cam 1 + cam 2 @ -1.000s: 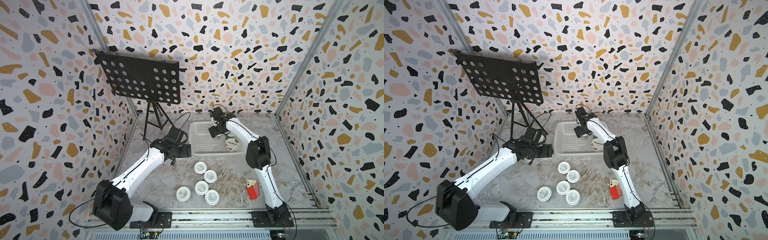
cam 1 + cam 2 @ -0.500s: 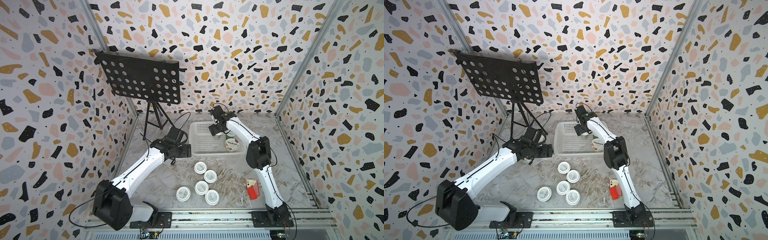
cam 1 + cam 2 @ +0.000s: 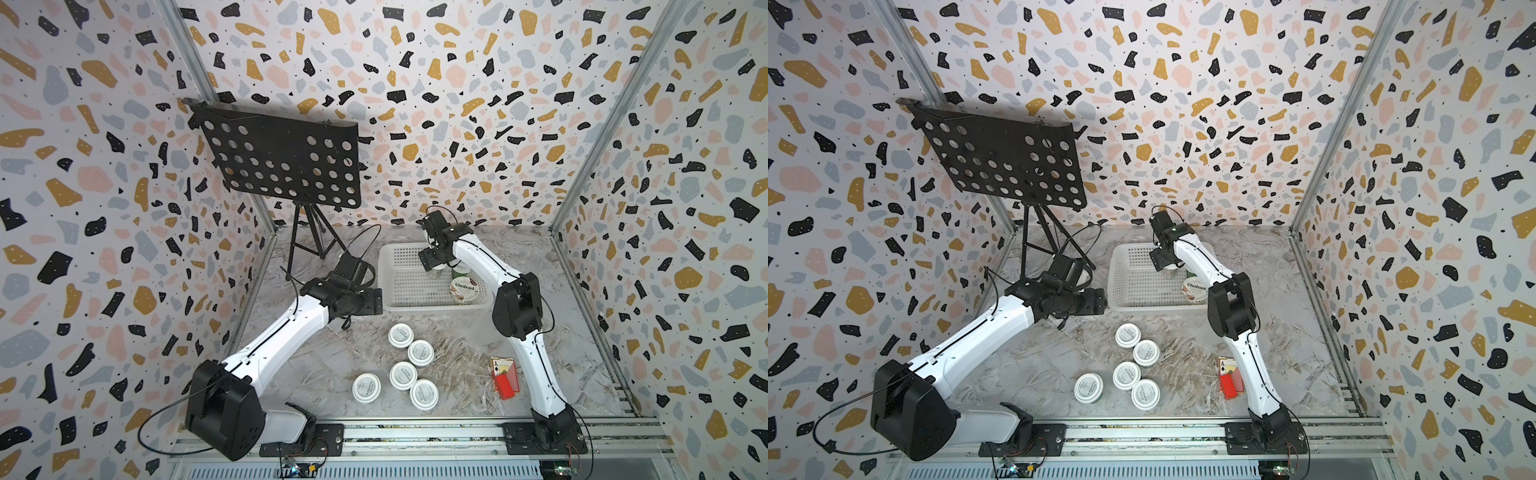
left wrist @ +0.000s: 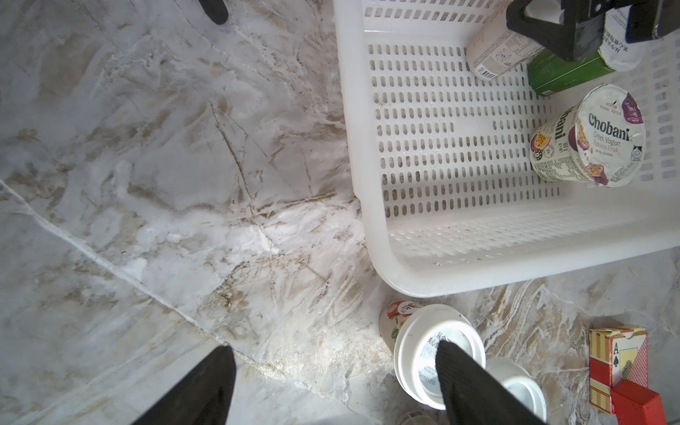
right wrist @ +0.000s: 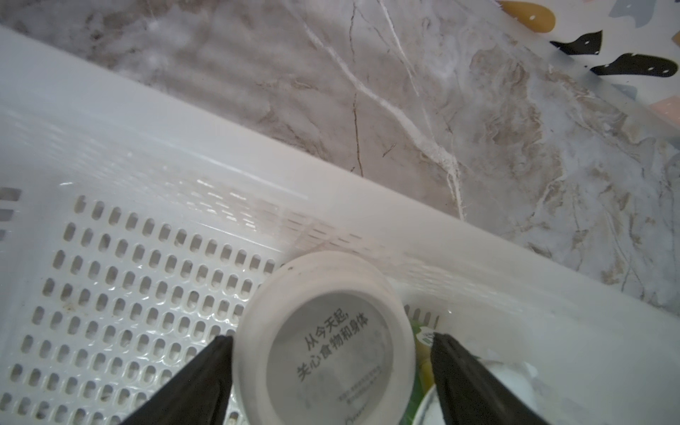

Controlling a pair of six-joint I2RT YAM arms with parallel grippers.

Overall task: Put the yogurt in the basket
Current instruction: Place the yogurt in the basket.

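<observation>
We found the right gripper (image 3: 432, 261) reaching down into the basket (image 3: 432, 308). Its fingers (image 5: 198, 390) were spread wide on either side of a white cup (image 5: 323, 342). A sliver of gap showed at one finger. At the other we could not tell whether it touched the rim. That cup stood upright on the perforated floor, lid up and long axis vertical, near the basket's far wall and just beside the green-sided cup (image 3: 461, 269). The Chobani cup (image 3: 464, 288) stood upright too, foil lid up, by the basket's near right corner. The three cups took the middle and right, and the left part of the floor lay open up to the rounded rim.

The left gripper (image 4: 333, 346) hung over the marble table (image 3: 457, 345) just outside the basket's near left corner, fingers wide apart with nothing between them. Nearer the robot, five white cups (image 3: 403, 375) sat lids up in a loose cluster, with a strip of bare marble between them and the basket's near wall. The red card box (image 3: 505, 378) stood to their right, beside the right arm (image 3: 536, 365). The music stand (image 3: 282, 162) rose at the far left, well apart from the cups.
</observation>
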